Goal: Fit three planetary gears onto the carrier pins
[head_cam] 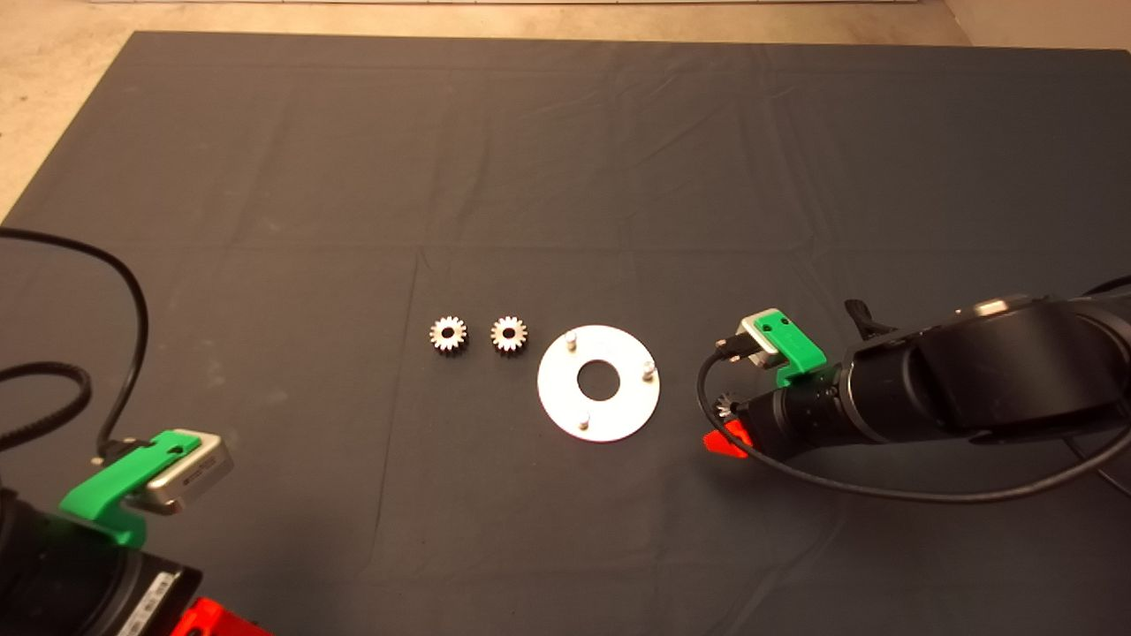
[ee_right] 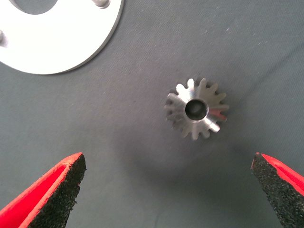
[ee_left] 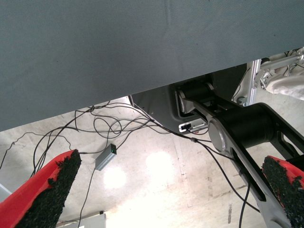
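Observation:
Two planetary gears [head_cam: 448,335] [head_cam: 509,335] lie side by side on the mat, left of the round silvery carrier plate [head_cam: 598,417]. Three carrier pins [head_cam: 571,339] [head_cam: 648,371] [head_cam: 583,422] stand bare on the plate. A third gear [head_cam: 727,405] [ee_right: 196,109] lies flat just right of the plate. My right gripper [head_cam: 726,433] [ee_right: 168,187] hovers over this gear, open, with its fingers [ee_right: 57,190] wide on either side and not touching it. The plate's edge [ee_right: 61,47] shows beyond the gear in the right wrist view. My left gripper [ee_left: 166,190] waits open at the lower left edge.
The dark mat [head_cam: 565,177] covers the table, with pale floor past its far and left edges. Black cables [head_cam: 132,300] loop near the left arm and trail under the right arm. The left wrist view shows floor, cables and a robot base beyond the mat edge.

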You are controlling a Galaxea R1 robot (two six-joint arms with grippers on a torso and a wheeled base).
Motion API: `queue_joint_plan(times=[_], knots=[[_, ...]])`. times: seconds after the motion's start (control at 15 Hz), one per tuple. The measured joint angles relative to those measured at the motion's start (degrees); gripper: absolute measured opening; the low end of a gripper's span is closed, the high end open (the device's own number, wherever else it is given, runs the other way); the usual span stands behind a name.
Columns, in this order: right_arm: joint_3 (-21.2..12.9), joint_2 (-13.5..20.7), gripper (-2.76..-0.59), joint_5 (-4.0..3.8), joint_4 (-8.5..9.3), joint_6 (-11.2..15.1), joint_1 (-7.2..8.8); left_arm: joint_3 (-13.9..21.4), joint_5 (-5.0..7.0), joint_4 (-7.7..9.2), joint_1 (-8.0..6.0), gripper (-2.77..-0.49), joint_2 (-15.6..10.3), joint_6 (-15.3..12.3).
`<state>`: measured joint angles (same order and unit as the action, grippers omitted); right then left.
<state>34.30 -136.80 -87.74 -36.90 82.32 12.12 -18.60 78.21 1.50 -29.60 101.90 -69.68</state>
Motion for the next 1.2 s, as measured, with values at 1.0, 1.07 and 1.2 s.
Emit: queue_joint_plan(times=[1.0, 1.07, 1.2], knots=[[4.0, 0.1, -0.74, 0.02, -2.62, -3.5, -3.64, 0.0, -0.02, 0.02, 0.0, -0.49, 0.0, 0.0], [4.3, 0.1, -0.74, 0.02, -2.71, -3.8, -3.99, 0.0, -0.02, 0.01, 0.0, -0.49, 0.0, 0.0], [4.9, 0.1, -0.74, 0.02, -3.17, -4.3, -4.21, 0.0, -0.02, 0.02, 0.0, -0.49, 0.0, 0.0]])
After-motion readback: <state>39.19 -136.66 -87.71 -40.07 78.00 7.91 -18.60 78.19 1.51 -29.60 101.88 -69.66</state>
